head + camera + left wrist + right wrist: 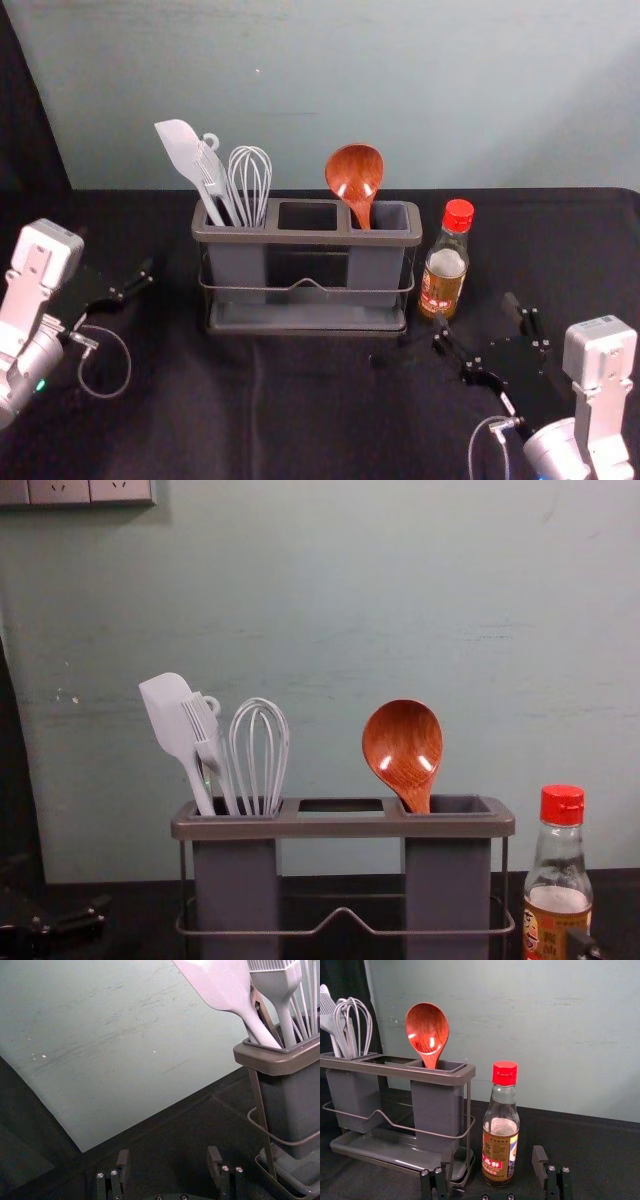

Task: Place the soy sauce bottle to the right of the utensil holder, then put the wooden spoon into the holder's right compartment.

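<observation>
Nearest the camera, low on the head view's right, the right arm's black two-fingered gripper [474,309] is spread apart with nothing between its fingertips. Well to its left, the matching left gripper [115,250] also stands apart-fingered, holding nothing.

Behind both grippers rises a pale grey-green wall [400,80], and beneath them spreads the desk [190,400], draped in black cloth. Between the two grippers and farther forward stands a grey plastic utensil holder [305,237] with a brownish rim, two deep cups, a middle opening, a wire rail and a low tray.

Just ahead of the right gripper, a clear glass soy sauce bottle [444,265] with a red cap and brown label stands upright, to the right of the holder and near it.

Ahead and left of that gripper, the glossy reddish-brown wooden spoon [355,168] sits bowl up in the holder's right compartment, its handle towards that cup's left side.

In the left compartment, ahead and right of the left gripper, are a white flat-bladed spatula [183,150], a pale wire whisk [262,701] and a white bristled brush [203,720].
</observation>
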Controlling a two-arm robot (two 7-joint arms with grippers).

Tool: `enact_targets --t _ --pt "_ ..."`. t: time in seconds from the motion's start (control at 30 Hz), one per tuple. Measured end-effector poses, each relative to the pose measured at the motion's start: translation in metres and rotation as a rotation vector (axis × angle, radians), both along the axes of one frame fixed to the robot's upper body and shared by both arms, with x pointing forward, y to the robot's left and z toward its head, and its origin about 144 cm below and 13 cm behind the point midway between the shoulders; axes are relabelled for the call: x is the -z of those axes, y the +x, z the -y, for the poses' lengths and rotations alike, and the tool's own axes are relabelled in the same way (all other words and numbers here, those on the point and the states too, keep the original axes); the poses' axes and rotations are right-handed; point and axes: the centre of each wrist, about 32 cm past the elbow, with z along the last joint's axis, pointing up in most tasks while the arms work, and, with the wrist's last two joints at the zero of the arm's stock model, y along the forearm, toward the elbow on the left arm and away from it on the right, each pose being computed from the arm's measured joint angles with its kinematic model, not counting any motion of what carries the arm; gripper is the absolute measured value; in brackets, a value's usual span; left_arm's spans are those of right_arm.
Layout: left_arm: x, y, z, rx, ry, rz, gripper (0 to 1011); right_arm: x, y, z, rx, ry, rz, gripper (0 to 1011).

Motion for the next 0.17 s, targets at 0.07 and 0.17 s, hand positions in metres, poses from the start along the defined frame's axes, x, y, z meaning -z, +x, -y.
enact_targets --t 0.07,0.17 --pt "0.0000 0.0000 0.0000 0.000 0.000 0.000 1011 0.0000 0.0000 0.0000 0.000 0.000 0.000 1002" --pt "0.0000 0.0000 0.0000 0.000 0.000 0.000 1011 0.0000 0.0000 0.0000 0.000 0.000 0.000 1000"
